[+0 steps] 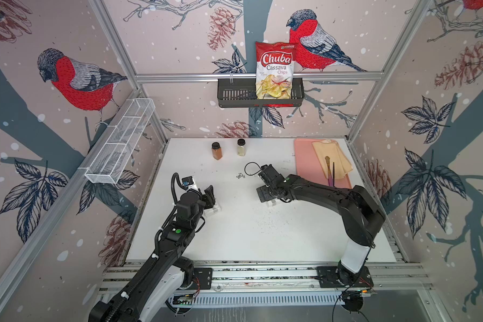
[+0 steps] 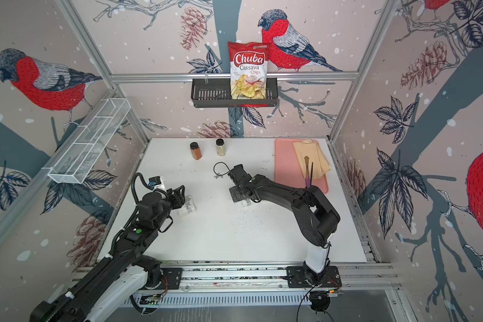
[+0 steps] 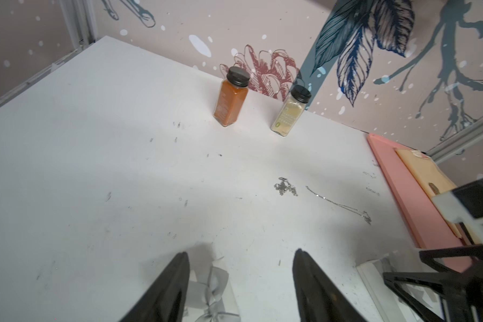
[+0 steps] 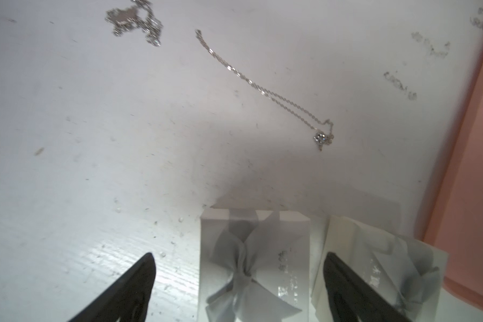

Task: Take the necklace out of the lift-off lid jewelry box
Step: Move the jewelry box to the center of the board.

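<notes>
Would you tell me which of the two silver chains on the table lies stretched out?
The chain with the pendant, nearer the pink tray: it runs almost straight, while the other chain sits bunched in a heap.

Black arms [image 1: 332, 195], white lower links [image 1: 354, 256], green dots [image 1: 178, 230], ribbed cable [image 1: 175, 186], black pointed-fingered left gripper [image 3: 240, 252].

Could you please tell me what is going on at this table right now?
Two robot arms are working on a small white jewelry box. The necklace lies stretched out on the white table, outside any box. The right gripper hangs open over a white box with a grey bow. The left gripper is open over a second bowed piece. Neither gripper holds anything.
</notes>
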`<state>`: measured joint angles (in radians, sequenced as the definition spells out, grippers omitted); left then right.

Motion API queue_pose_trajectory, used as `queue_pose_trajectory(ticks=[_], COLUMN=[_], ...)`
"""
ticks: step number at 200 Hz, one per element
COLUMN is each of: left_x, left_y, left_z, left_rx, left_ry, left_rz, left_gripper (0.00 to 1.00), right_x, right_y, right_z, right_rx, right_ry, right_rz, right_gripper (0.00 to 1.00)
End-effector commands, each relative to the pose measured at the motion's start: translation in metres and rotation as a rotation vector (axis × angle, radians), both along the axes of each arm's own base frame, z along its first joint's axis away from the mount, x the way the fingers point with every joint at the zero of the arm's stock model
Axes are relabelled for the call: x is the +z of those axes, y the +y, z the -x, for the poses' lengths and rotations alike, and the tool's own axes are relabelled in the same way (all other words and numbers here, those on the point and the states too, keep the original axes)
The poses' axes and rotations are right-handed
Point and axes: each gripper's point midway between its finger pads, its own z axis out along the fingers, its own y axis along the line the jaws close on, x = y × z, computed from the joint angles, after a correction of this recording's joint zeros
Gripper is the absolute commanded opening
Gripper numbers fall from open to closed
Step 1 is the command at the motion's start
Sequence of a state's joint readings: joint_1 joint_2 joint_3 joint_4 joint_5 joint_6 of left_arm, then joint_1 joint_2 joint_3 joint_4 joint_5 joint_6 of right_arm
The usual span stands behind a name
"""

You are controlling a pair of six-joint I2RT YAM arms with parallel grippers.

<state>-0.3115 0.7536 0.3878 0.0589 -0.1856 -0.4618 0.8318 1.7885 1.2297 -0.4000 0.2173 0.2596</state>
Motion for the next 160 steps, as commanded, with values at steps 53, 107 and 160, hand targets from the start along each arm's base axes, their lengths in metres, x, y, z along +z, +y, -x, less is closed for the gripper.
queue_pose_trajectory(ticks=[53,107,160], left_x=[-0.08,-0.077,-0.107], left_y=[0.024,-0.011,-0.03], left_z=[0.021,-0.002,-0.013], left_rx=[0.129,-0.08,-0.162], left_ry=[0.251,0.257,0.414], left_rz=[0.127,0.142,0.142], left_gripper=[0.73,0.71,0.64], right_x=[0.059,0.057,0.054], right_y=[0.041,0.032,0.021], right_z=[0.022,0.028,0.032], right_rx=[0.23,0.238,0.221], right_ry=[-0.039,-0.04,-0.042], right_rz=[-0.368,-0.38,-0.383], right_gripper=[0.89,0.89,0.89])
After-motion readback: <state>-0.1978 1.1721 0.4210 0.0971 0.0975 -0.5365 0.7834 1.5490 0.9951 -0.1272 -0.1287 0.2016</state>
